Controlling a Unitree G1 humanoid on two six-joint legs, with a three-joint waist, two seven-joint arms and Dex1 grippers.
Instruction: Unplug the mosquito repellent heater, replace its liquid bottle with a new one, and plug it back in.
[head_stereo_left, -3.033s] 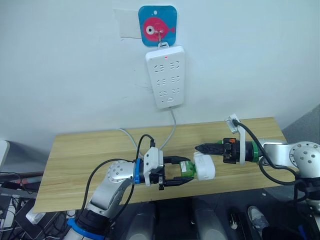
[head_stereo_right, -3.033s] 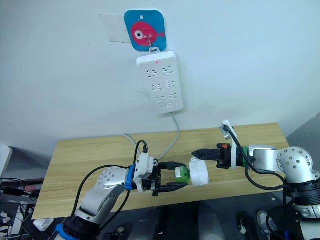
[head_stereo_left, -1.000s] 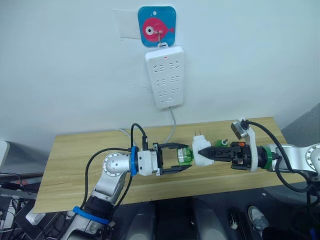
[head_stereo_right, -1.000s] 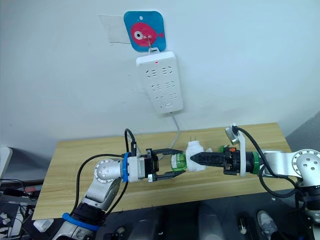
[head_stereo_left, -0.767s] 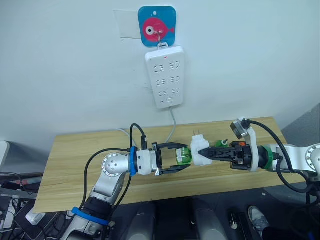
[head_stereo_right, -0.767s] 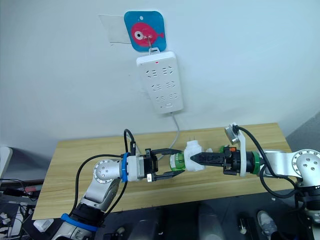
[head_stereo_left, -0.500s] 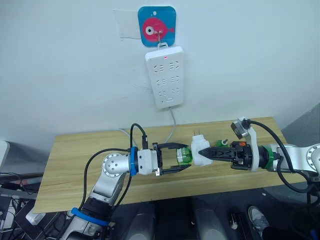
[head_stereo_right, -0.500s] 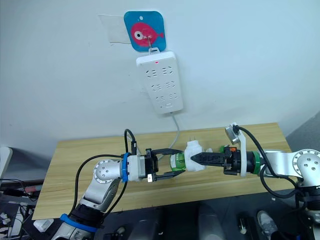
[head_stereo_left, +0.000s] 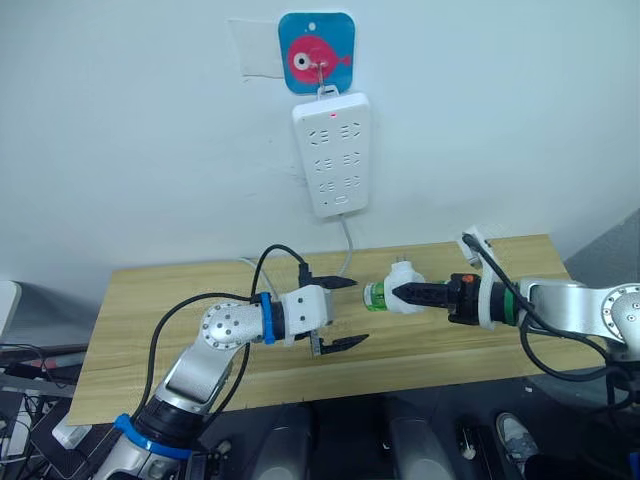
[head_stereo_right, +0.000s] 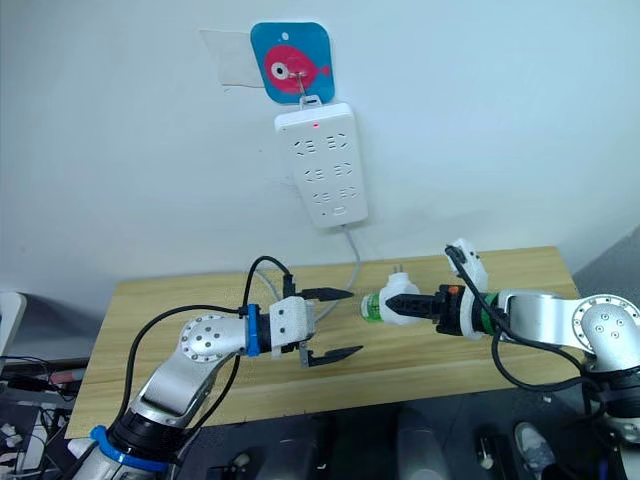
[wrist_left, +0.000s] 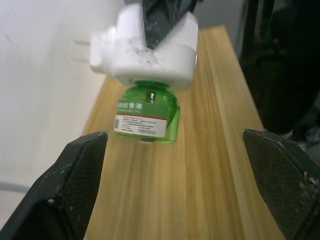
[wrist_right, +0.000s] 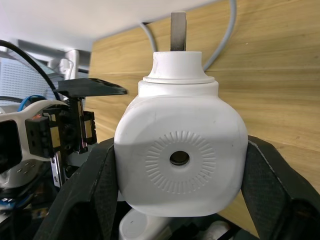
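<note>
Over the wooden desk (head_stereo_left: 180, 300), below the white power strip (head_stereo_left: 331, 152) on the wall, the right end effector (head_stereo_left: 402, 293) is clenched on the mosquito repellent heater (head_stereo_left: 403, 291), holding it in the air. Its green liquid bottle (head_stereo_left: 374, 295) points toward the left end effector (head_stereo_left: 345, 312), which hangs released just beside it, touching nothing.

bottle label (wrist_left: 141, 125): print unreadable | heater (wrist_right: 180, 155): both prongs visible

Right pincer (head_stereo_right: 392, 300) clamping heater (head_stereo_right: 400, 302) (green bottle (head_stereo_right: 371, 305) attached), left pincer (head_stereo_right: 338, 324) spread
</note>
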